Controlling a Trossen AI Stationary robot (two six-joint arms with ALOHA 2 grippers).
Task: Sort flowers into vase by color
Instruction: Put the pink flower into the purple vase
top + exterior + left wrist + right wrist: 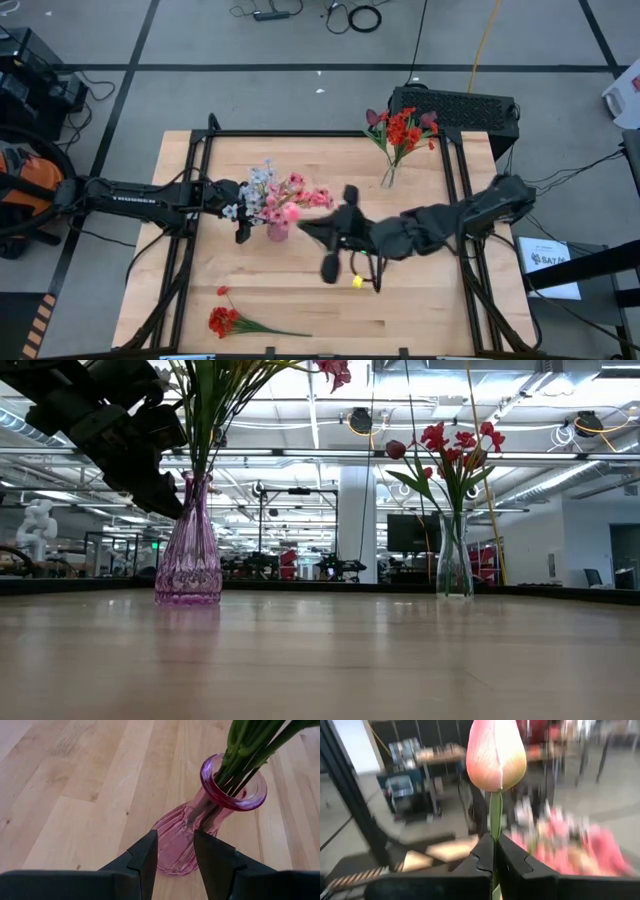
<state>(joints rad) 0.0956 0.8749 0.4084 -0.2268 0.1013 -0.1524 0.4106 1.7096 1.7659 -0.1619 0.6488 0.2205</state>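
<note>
Where the right gripper (494, 851) shows at the bottom centre of its wrist view, its fingers are pressed together on the green stalk of a pink bud (495, 754), which stands upright above them. Seen from above, that bud (291, 212) sits at centre frame, just right of the pink vase (277, 231), with the right arm reaching in from the right edge.

Left gripper (175, 857): fingers apart, nothing between them, held just beside the vase's ribbed body in the lower middle of its wrist view. The pink vase (200, 825) stands upright on the table (75, 795), with several green stalks passing through its ring-shaped mouth. From above, the left arm enters from the left edge and ends beside the vase.

Contents of the pink vase, overhead view: a spray of pink and pale blue-white flowers (268, 192), left of centre.

Clear vase (388, 177), upper right of centre on the table: upright, holding red flowers (403, 127). The low view shows it right of centre, well apart from the pink vase at the left.

Loose red flowers (224, 320) lie flat on the table at lower left of the overhead view, stalk pointing right. A small yellow item (357, 282) lies below the right arm; what it is cannot be told.
</note>
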